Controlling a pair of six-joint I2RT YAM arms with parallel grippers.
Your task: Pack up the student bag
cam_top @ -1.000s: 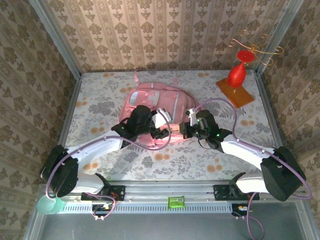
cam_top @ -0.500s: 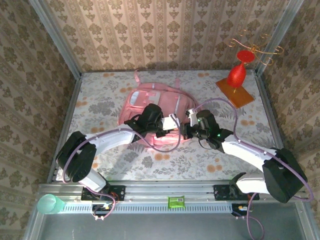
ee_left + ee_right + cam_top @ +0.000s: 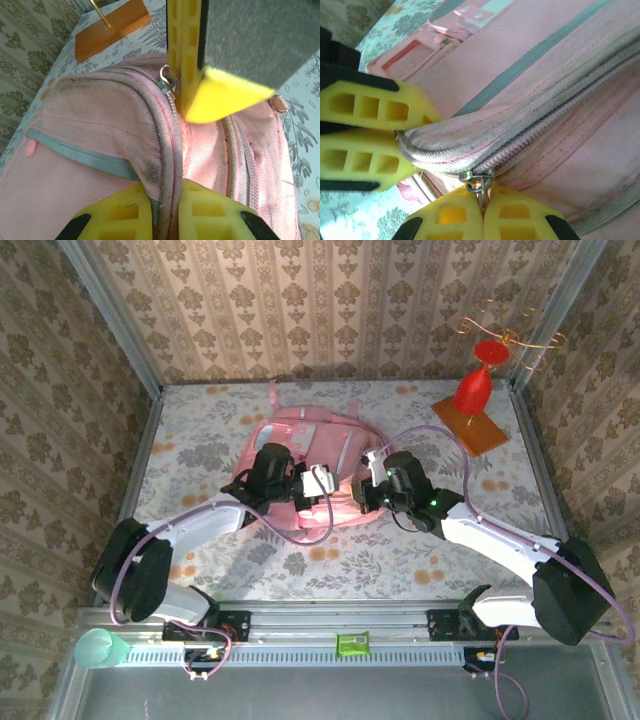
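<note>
Pink student bag lay flat on table, mid-way. Jaws of left gripper clamped zipper seam; jaws of right gripper pinched zipper pull, just beside.

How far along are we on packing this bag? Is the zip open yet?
Done: both grips are set. The left gripper pinches the student bag by its zip seam, and the right gripper has its jaws shut on the zipper pull. In hand: working the zip, whose visible run looks closed. Left: opening it and loading, as far as I can tell.
</note>
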